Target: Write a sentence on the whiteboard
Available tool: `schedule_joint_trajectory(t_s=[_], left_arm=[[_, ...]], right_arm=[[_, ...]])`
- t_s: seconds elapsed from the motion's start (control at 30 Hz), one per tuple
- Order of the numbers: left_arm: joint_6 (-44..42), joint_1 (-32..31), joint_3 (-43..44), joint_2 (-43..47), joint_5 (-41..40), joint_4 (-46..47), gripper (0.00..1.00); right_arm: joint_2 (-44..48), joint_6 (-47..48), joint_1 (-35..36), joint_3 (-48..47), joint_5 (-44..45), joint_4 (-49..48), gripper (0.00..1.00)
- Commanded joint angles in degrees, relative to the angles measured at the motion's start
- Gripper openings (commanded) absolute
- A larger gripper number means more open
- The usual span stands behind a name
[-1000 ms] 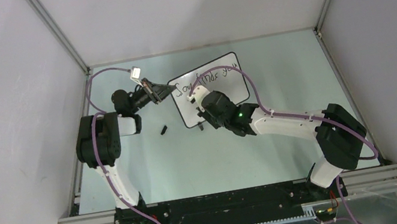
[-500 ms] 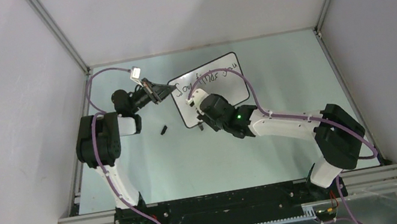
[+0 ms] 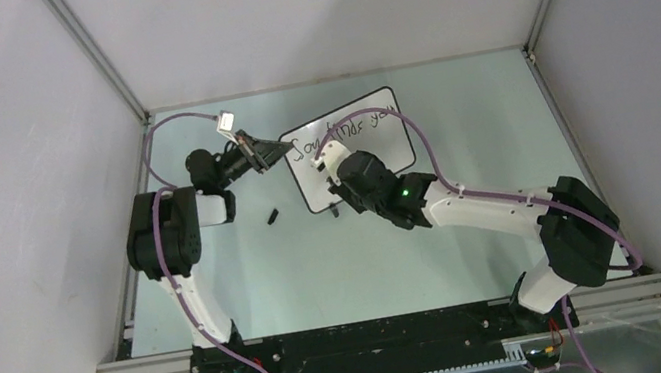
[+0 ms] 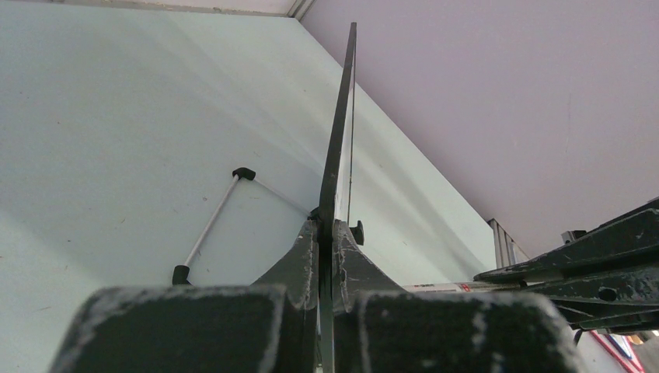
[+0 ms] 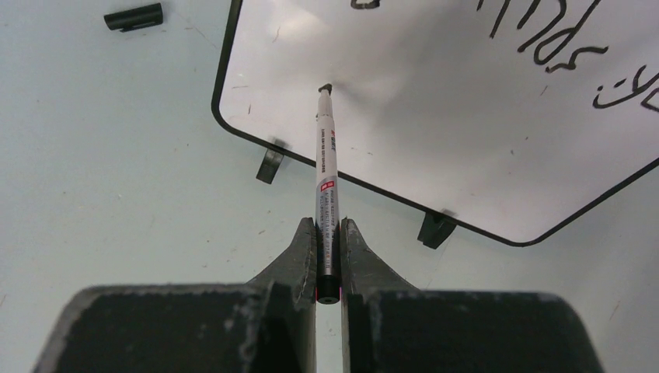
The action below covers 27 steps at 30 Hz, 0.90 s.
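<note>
Whiteboard (image 5: 435, 124), small white rectangle, thin black frame, far-centre on pale green table (image 3: 340, 266). Left gripper (image 4: 328, 233) clamped on its left edge. Small black cap (image 3: 272, 218) on table beside board. Black cursive sentence (image 3: 345, 131) along top. Right gripper (image 5: 329, 233) pinching white marker pen (image 5: 326, 179), tip at blank board area.

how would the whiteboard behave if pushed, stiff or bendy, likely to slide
Probably stiff: the whiteboard shows edge-on as a straight thin panel. It looks light, so on its small feet it might slide on the smooth table, though the left gripper pinching its edge should steady it.
</note>
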<state>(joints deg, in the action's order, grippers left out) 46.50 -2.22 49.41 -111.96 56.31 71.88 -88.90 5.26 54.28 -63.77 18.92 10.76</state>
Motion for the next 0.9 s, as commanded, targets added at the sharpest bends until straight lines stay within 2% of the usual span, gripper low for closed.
schedule_joint_trajectory(t_s=[0.0,0.5,0.87], left_arm=[[-2.6,0.7,-0.4,1.8,0.5,1.9,0.00],[-2.6,0.7,-0.4,1.8,0.4,1.9,0.00],[-2.6,0.6,-0.4,1.8,0.4,1.9,0.00]], right_arm=[[1.6,2.0,0.8,-2.1,1.5,-3.7,0.00],[-0.7,1.4,0.4,-2.0,2.9,-4.1,0.00],[1.9,0.8,0.4,3.2,3.0,-8.5,0.00]])
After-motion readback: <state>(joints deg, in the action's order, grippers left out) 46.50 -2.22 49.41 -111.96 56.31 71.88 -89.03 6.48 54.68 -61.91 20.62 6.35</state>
